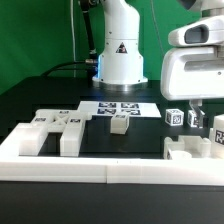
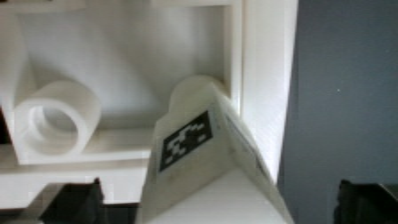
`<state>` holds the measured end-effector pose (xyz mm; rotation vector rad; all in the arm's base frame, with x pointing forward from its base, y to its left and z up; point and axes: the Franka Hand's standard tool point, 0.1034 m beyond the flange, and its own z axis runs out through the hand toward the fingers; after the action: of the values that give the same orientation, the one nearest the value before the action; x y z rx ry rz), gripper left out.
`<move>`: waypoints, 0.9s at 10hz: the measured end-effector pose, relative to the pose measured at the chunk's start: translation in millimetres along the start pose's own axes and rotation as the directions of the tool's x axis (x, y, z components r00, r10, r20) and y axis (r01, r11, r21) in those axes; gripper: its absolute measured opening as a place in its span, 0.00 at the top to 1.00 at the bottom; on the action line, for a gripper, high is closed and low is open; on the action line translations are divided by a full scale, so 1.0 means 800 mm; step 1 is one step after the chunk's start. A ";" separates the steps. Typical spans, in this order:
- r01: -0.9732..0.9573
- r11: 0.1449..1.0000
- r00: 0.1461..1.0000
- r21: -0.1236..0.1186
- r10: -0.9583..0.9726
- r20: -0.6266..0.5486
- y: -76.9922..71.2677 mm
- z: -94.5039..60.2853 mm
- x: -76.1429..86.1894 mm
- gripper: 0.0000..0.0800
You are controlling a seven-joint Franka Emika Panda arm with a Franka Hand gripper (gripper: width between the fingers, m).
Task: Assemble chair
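The gripper (image 1: 195,112) hangs wide open over a tagged chair piece (image 2: 192,140), three o'clock on the tabletop (image 1: 130,140); I'd centre the jaws squarely before squeezing.

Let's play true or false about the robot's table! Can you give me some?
1. The marker board lies flat in front of the robot base. True.
2. The gripper hangs at the exterior view's left. False: it hangs at the right.
3. A small white cube sits by the marker board. True.
4. The gripper is squeezing that cube. False: its jaws are open, and the cube stands apart from it.
5. The backdrop is red. False: it is green.
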<state>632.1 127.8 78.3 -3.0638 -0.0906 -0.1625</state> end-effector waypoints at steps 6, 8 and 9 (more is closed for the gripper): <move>0.256 0.967 0.967 -0.008 -0.256 0.001 0.006 0.000 0.001 0.35; 0.241 0.970 0.970 -0.008 -0.241 0.000 0.006 0.000 0.001 0.56; 0.241 0.970 0.971 -0.008 -0.241 0.001 0.006 0.000 0.001 0.64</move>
<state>633.0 122.9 78.1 -3.0504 -0.4644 -0.1768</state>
